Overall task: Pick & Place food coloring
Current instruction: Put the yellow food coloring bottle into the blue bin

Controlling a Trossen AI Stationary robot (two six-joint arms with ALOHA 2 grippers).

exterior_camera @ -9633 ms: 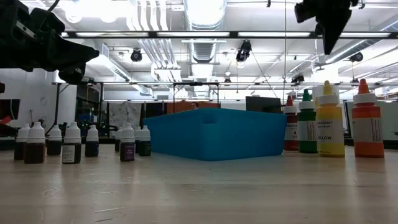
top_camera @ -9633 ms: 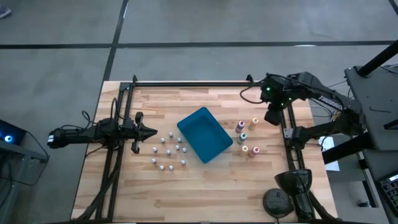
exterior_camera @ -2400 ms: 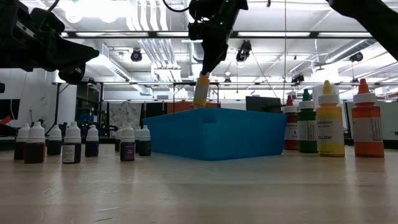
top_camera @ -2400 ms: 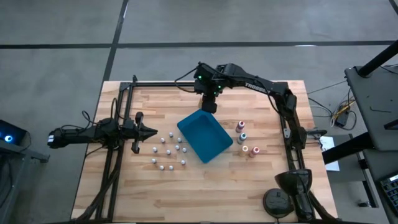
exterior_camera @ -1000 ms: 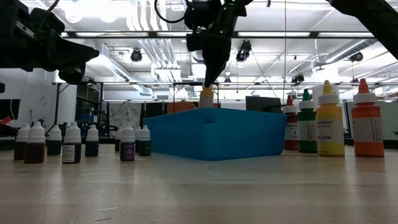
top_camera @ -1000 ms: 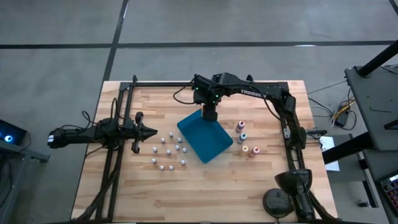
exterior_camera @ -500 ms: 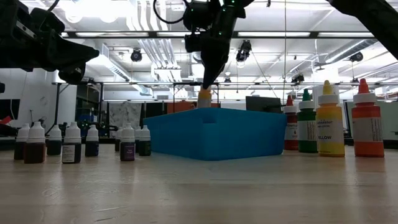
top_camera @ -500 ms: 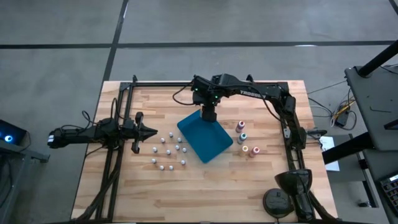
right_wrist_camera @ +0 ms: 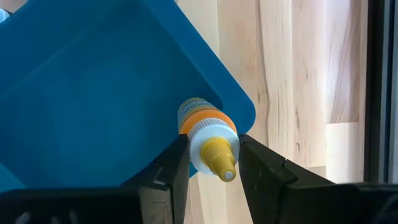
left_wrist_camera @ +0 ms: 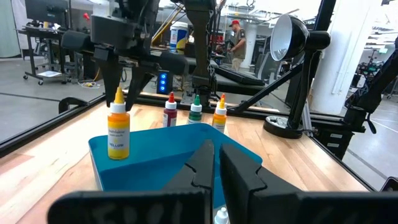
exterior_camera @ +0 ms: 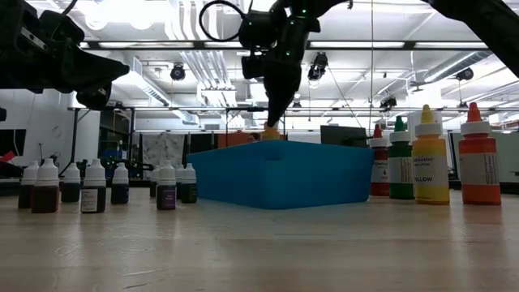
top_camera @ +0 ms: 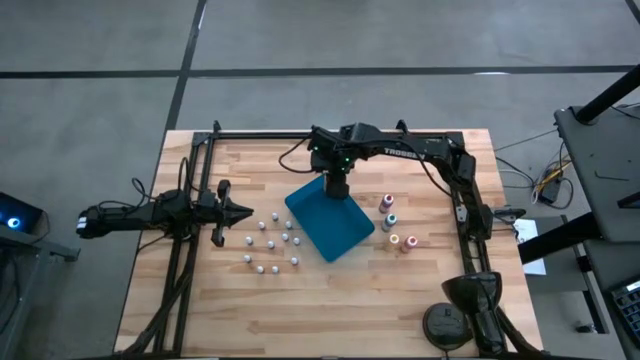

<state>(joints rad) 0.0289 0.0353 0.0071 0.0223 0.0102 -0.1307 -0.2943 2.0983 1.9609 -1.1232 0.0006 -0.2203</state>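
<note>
Robotics laboratory: exposed ceiling ducts (exterior_camera: pixel 203 40) and monitors (left_wrist_camera: pixel 43 9) on carts are surrounding a wooden table (top_camera: pixel 330 300).

The readable bottle text is "YELLOW", printed on the label of the yellow bottle (exterior_camera: pixel 430 158) standing just right of the blue tray (exterior_camera: pixel 276 174); other labels are too small to read.

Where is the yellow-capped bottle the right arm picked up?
The yellow-capped bottle is upright in the right claw, lowered into the far corner of the blue tray, as the left wrist view shows; four coloured bottles stand right of the tray.
</note>
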